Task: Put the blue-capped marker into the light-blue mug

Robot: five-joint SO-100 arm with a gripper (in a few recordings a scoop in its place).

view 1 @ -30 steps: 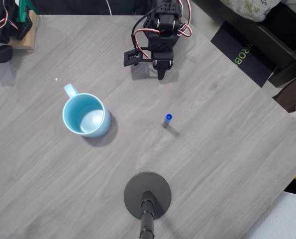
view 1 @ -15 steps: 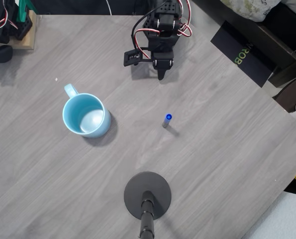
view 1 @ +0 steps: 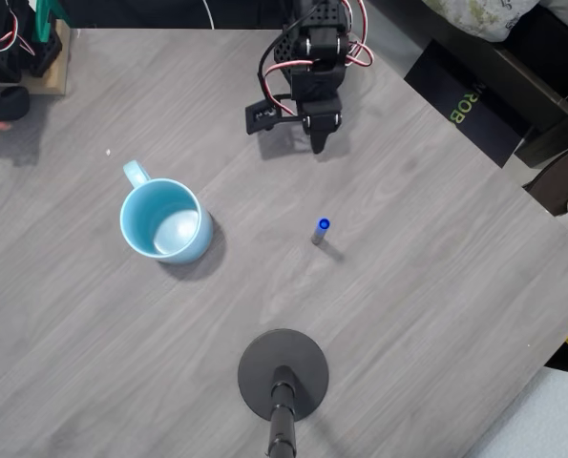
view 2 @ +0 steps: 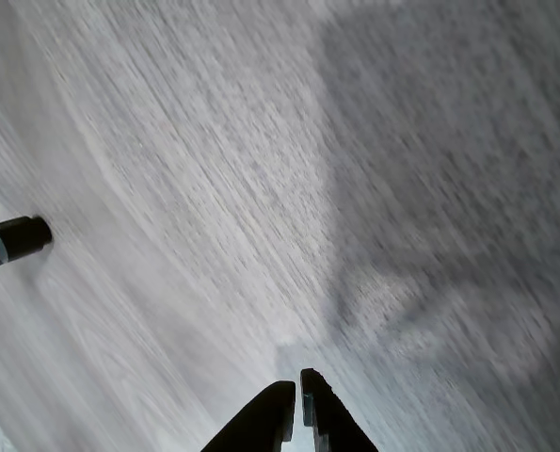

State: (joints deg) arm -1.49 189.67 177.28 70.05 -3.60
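The blue-capped marker [view 1: 321,229] stands upright near the middle of the grey table, blue cap up; its dark barrel [view 2: 11,240] pokes in at the left edge of the wrist view. The light-blue mug [view 1: 164,221] sits upright to the left, handle toward the upper left, nothing inside. My gripper [view 1: 318,143] hangs at the top centre of the overhead view, well above the marker in the picture and apart from it. In the wrist view my gripper [view 2: 296,395] has its two dark fingertips together, holding nothing.
A black round stand base [view 1: 284,374] with its pole sits at the bottom centre. A wooden block with another arm's parts [view 1: 26,52] occupies the top left corner. The table's right edge [view 1: 513,191] runs diagonally, with dark objects beyond it.
My arm has shifted slightly to the right and down in the overhead view; the wrist view is motion-blurred. Marker and mug have not moved.
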